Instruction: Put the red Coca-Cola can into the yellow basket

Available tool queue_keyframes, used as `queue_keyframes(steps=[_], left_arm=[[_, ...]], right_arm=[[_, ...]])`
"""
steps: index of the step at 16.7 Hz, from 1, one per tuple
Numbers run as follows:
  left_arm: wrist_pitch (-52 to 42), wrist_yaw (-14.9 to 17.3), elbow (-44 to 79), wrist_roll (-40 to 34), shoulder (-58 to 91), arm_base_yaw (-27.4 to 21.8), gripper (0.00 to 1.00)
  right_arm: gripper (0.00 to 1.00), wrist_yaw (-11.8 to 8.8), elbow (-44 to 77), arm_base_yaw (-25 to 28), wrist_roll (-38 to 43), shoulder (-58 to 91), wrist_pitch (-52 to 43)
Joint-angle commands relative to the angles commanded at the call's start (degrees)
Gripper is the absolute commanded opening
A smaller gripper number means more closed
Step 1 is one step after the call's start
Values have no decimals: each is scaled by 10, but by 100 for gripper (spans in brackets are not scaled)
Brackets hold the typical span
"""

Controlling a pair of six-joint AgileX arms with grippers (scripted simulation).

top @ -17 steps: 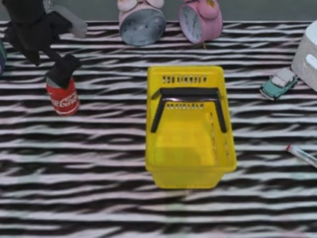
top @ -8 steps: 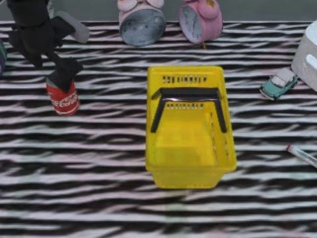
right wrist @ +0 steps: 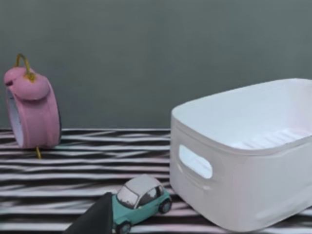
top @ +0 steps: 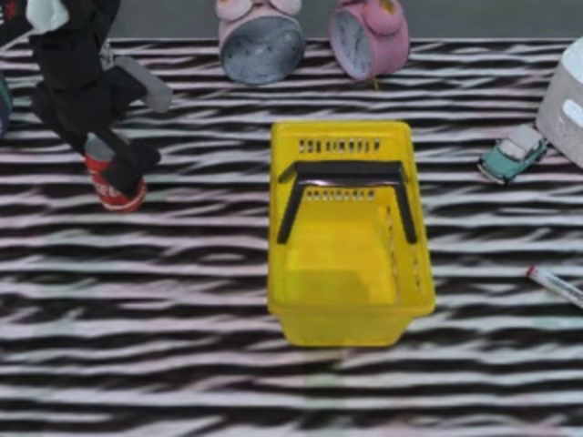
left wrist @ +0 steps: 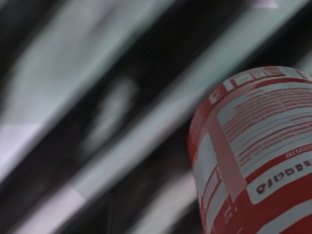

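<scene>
Left arm: it is in the upper left of the top view, and its gripper (top: pixel 123 168) is right down on the red Coca-Cola can (top: pixel 117 189).
Left jaws: can't tell if they're squeezed on the can or loose (the black arm hides them, and the left wrist view shows only the can's side up close).
Can: stands on the striped table (top: pixel 182 300) at the left, well apart from the yellow basket (top: pixel 351 309). Its grey top, upper left side and lower red part peek out beside the gripper. In the left wrist view the can (left wrist: pixel 253 156) fills the lower right corner.
Basket: in the middle of the top view, open side up, w/ its dark handle (top: pixel 346 173) lying across the far end. Nothing inside yet.
Right arm: not in the top view. Its wrist view shows a dark tip (right wrist: pixel 95 219) at the bottom edge, so I can't tell its jaws either. It looks parked.
Step now: I think it's the grab, so the task is just starting.
How to do it well: squeeze the can's middle firmly but not too hard, keep it straight up, lift it higher than the basket wall, then carry it over the open part near the front, away from the handle.
Other stuff: two alarm clocks (top: pixel 262 41) at the top, a little green car (top: pixel 512 153) and a white bin (right wrist: pixel 243 156) at the right. Don't bump them.
</scene>
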Motion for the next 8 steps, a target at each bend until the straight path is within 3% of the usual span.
queue_keyframes(steps=[3, 8], left_arm=[[0, 0, 0, 0, 0, 0, 100], [0, 0, 0, 0, 0, 0, 62]], right_arm=[[100, 0, 0, 0, 0, 0, 0], [100, 0, 0, 0, 0, 0, 0]])
